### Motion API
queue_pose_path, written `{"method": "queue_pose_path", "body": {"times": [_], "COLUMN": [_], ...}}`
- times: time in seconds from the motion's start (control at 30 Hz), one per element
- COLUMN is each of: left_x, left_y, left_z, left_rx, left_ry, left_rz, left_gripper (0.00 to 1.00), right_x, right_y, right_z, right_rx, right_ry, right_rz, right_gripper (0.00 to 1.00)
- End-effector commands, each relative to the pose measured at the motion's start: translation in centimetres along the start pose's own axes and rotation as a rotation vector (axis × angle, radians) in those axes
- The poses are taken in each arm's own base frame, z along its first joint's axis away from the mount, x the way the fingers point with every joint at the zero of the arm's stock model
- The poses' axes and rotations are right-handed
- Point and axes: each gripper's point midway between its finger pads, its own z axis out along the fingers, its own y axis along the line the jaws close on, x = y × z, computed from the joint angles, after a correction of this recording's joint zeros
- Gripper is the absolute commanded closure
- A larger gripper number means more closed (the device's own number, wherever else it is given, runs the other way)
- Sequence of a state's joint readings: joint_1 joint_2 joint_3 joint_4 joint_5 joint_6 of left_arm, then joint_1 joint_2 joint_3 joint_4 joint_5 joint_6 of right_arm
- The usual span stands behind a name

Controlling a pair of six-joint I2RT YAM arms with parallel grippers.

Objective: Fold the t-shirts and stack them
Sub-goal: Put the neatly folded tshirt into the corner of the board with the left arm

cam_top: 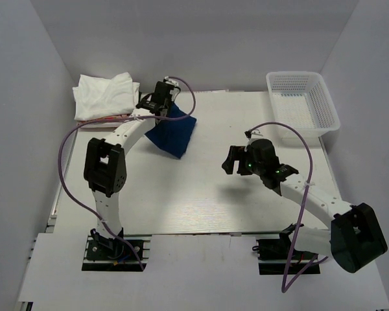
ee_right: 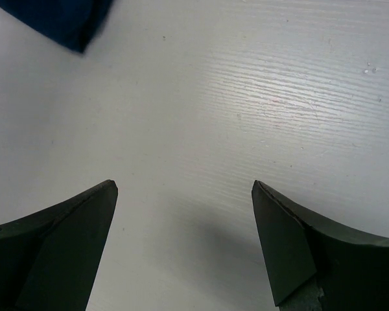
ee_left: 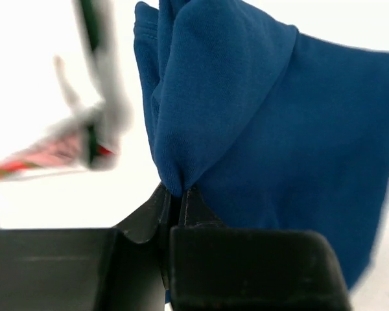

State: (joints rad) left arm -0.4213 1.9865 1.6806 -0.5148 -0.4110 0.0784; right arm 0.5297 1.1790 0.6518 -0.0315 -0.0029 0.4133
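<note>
The left gripper [ee_left: 175, 194] is closed on a pinched edge of the navy blue folded cotton t-shirt [cam_top: 174, 133], and the cloth hangs from the jaws in a compact bundle. This bundle is just to the right of the pile of white folded t-shirts [cam_top: 104, 96], and I judge that the coming move depends on this relation: the white pile lies to the left of the gripper, close by, so the carry should be short and sideways. The long axis of the navy bundle runs from the gripper away from the white pile, towards the near right. Whether its low corner touches the white tabletop [cam_top: 201, 194] I cannot tell. The left arm is clearly the nearer 1 to the pile. The right gripper [ee_right: 185, 214] is well apart from the pile, its 2 fingers spread wide over bare table and holding nothing. The white plastic mesh basket [cam_top: 329, 110] stands far to the right of the pile, out of the way. The top of the pile looks rumpled, so the navy bundle may land unevenly.
</note>
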Motion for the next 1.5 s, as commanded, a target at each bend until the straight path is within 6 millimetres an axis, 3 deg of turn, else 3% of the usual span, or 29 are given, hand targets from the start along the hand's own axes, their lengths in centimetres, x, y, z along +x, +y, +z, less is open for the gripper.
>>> {"method": "queue_pose_path", "body": {"times": [0.0, 0.23, 0.27, 0.33, 0.53, 0.63, 0.8, 0.83, 0.9, 0.93, 1.03, 1.17, 1.2, 1.27, 1.3, 1.37, 1.47], "left_x": [-4.6, -8.0, -9.3, -9.6, -13.3, -13.8, -14.2, -14.4, -14.2, -13.9, -12.3, -10.1, -10.3, -8.7, -8.4, -8.2, -7.0], "left_y": [5.0, 8.9, 10.1, 11.6, 16.8, 17.7, 20.8, 22.2, 23.1, 24.4, 26.9, 28.7, 28.8, 30.2, 29.9, 31.7, 32.6], "left_z": [-1.8, -2.5, -3.0, -2.8, -3.3, -3.8, -4.0, -4.2, -3.5, -3.5, -1.1, 1.6, 1.8, 3.6, 4.3, 4.6, 6.1], "left_rx": [-0.098, -0.09, -0.107, -0.119, -0.179, -0.154, -0.173, -0.197, -0.198, -0.218, -0.256, -0.268, -0.275, -0.297, -0.285, -0.306, -0.307], "left_ry": [-0.097, -0.165, -0.189, -0.18, -0.268, -0.289, -0.335, -0.353, -0.361, -0.362, -0.336, -0.304, -0.318, -0.295, -0.287, -0.3, -0.276], "left_rz": [0.016, 0.056, 0.046, 0.045, 0.003, -0.005, -0.05, -0.074, -0.092, -0.12, -0.153, -0.155, -0.148, -0.152, -0.149, -0.163, -0.17], "left_gripper": [1.0, 1.0, 1.0, 1.0, 1.0, 1.0, 1.0, 1.0, 1.0, 1.0, 1.0, 1.0, 1.0, 1.0, 1.0, 1.0, 1.0], "right_x": [-0.3, -0.2, 0.0, -0.1, -0.3, -0.4, -0.2, -0.3, -0.3, -0.6, -0.7, -1.1, -1.2, -1.3, -1.1, -1.2, -1.5], "right_y": [-0.3, 0.1, 0.2, -0.1, -0.1, 0.4, 0.3, 0.4, 0.4, 0.6, 0.8, 1.1, 1.1, 1.2, 1.5, 1.6, 2.1], "right_z": [0.5, 0.7, 0.7, 0.8, 1.1, 1.3, 1.9, 2.0, 2.3, 2.4, 3.0, 3.9, 4.1, 4.6, 4.7, 5.1, 5.4], "right_rx": [0.007, -0.014, -0.013, -0.003, -0.002, -0.021, -0.022, -0.025, -0.022, -0.026, -0.033, -0.03, -0.032, -0.034, -0.048, -0.054, -0.072], "right_ry": [-0.027, 0.002, 0.005, 0.002, 0.003, 0.01, 0.024, 0.024, 0.034, 0.029, 0.048, 0.063, 0.069, 0.083, 0.093, 0.1, 0.105], "right_rz": [0.015, 0.025, 0.02, 0.024, 0.033, 0.033, 0.042, 0.039, 0.04, 0.042, 0.042, 0.04, 0.041, 0.041, 0.043, 0.047, 0.044], "right_gripper": [0.09, 0.09, 0.09, 0.09, 0.09, 0.09, 0.09, 0.09, 0.09, 0.09, 0.09, 0.09, 0.09, 0.09, 0.09, 0.09, 0.09]}}
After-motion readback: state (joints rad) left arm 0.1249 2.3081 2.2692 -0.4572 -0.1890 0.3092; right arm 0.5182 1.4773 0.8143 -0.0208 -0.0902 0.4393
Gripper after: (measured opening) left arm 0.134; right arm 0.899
